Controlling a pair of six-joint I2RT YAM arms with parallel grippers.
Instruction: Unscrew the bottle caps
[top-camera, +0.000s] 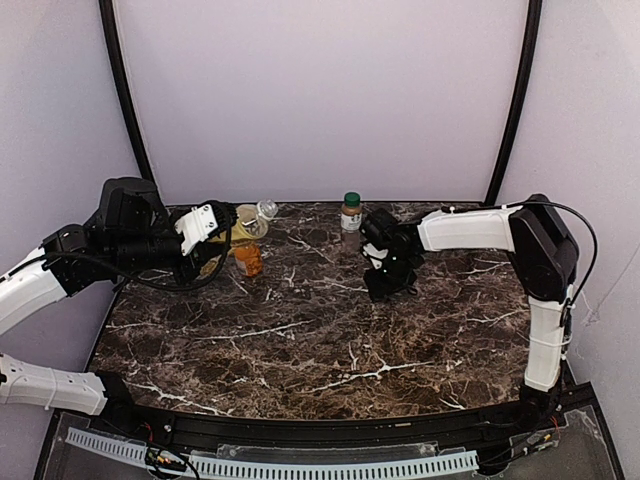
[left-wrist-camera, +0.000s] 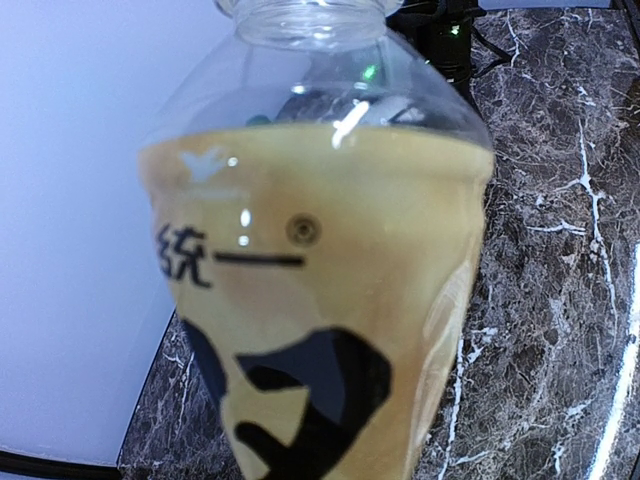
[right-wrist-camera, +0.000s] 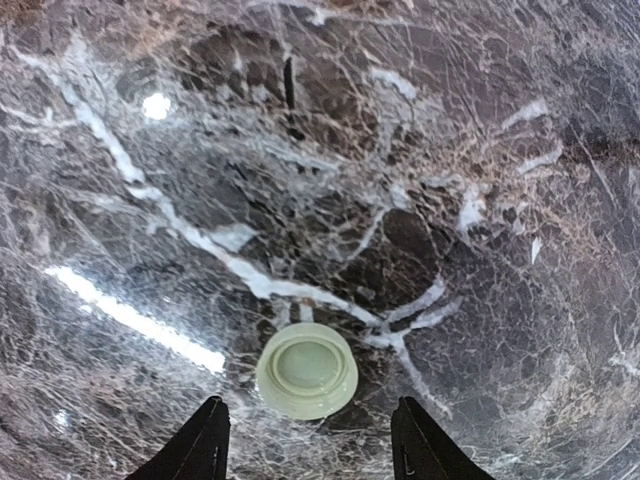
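My left gripper (top-camera: 224, 242) is shut on the tall yellowish tea bottle (top-camera: 249, 219) and holds it tilted at the table's back left. The bottle's body (left-wrist-camera: 320, 300) fills the left wrist view and hides the fingers; its neck (left-wrist-camera: 305, 15) is open, with no cap. The cream-white cap (right-wrist-camera: 307, 370) lies upside down on the marble just ahead of my open right gripper (right-wrist-camera: 310, 452), between its fingertips (right-wrist-camera: 205, 448), untouched. The squat orange juice bottle (top-camera: 247, 260) stands beside the left gripper. The slim bottle (top-camera: 351, 220) stands at the back with its dark green cap (top-camera: 351, 199) on.
The dark marble table (top-camera: 320, 330) is walled by white panels at the back and sides. The right arm (top-camera: 470, 228) reaches in from the right, its gripper (top-camera: 383, 285) pointing down close to the slim bottle.
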